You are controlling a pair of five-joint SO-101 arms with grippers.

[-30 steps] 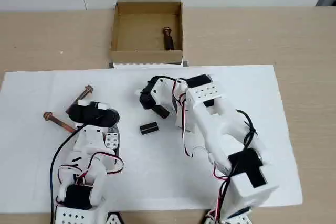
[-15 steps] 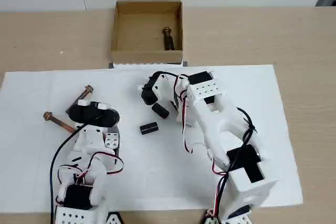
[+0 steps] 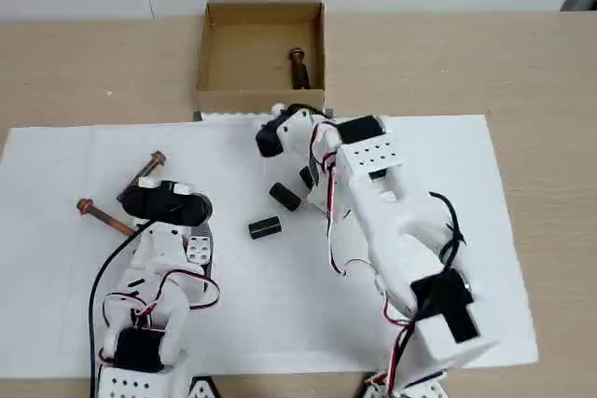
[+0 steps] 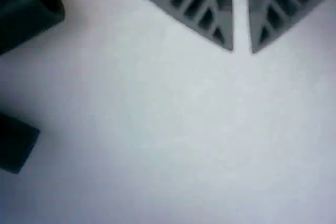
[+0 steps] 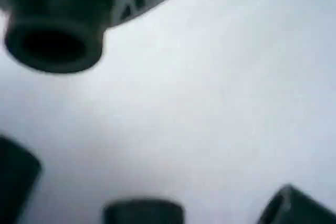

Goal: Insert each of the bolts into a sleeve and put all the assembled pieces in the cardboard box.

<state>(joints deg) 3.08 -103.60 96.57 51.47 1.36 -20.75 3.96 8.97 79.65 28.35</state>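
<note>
Evidently found the right gripper [image 3: 277,131] clamped on a short black tubular sleeve [image 5: 52,35], over the white paper sheet [image 3: 75,286] and just beside the near wall of the open brown cardboard box [image 3: 216,53]. Judged that sleeve light, stiff and smooth-walled, so apt to twist or slip under a pinch across its round side; best taken across the middle of the barrel, leaving the open bore free at one end for a bolt. Counted three more black sleeves lying loose on the paper, one [image 3: 284,196] close under the right arm, the others [image 3: 265,227] just beside it toward the left arm. Saw two coppery-brown metal bolts with broad heads, one [image 3: 147,167] and another [image 3: 101,215], lying bare on the paper near the left arm, well apart from the sleeves. Reckoned these heavier, rigid, rough enough along the thread to give grip; better held near the head, with the shank left clear for entry. Found the left gripper [image 4: 240,48] low over the paper, fingers [image 4: 199,9] all but together on nothing, a thin slit of paper between. Inside the box, made out a single bolt already wearing its sleeve [image 3: 298,68], lying close to the wall on the right arm's side. Took the two bare bolts as yet to be sleeved.
</note>
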